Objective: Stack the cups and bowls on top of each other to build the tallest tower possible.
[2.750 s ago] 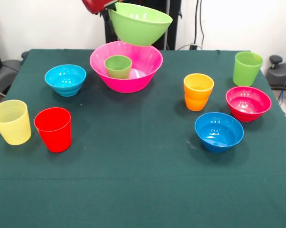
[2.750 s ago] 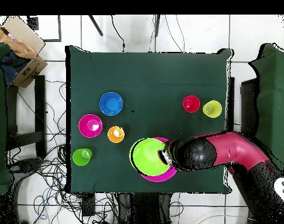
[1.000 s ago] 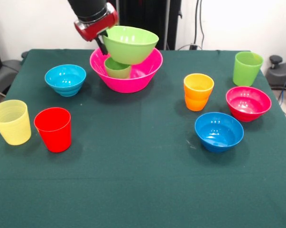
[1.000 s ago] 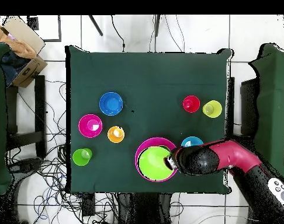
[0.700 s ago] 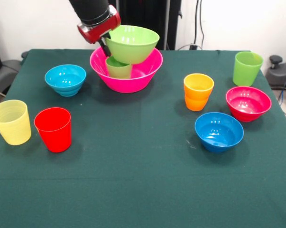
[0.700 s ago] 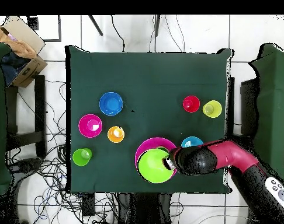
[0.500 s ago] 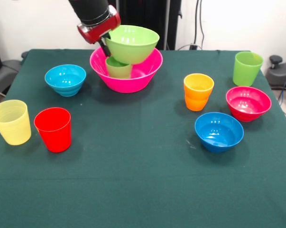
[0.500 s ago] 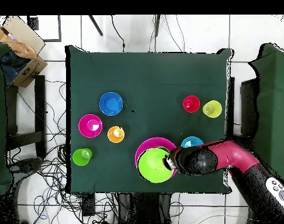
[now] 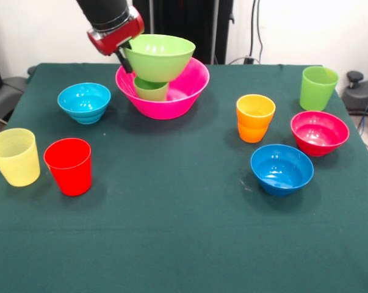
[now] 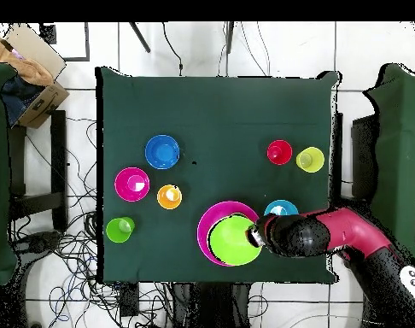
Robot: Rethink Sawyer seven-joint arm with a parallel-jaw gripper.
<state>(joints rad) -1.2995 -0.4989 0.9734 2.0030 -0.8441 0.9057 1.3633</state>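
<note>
Lime green bowl (image 9: 159, 57) perched on the small green cup (image 9: 151, 89) inside the large pink bowl (image 9: 171, 97), at the far middle of the green table (image 9: 184, 232).

Gripper (image 9: 124, 59) sits right at that bowl's rim on the front view's left side; whether its fingers are spread or clamped on the rim cannot be told. Light blue bowl (image 9: 84, 102) lies just left of the pink one, with the pale yellow cup (image 9: 14, 156) and red cup (image 9: 68, 166) side by side nearer the camera. On the right stand the orange cup (image 9: 255, 118), the taller lime green cup (image 9: 318, 87), the magenta bowl (image 9: 319, 132) and the darker blue bowl (image 9: 282, 168). No readable writing shows anywhere.
</note>
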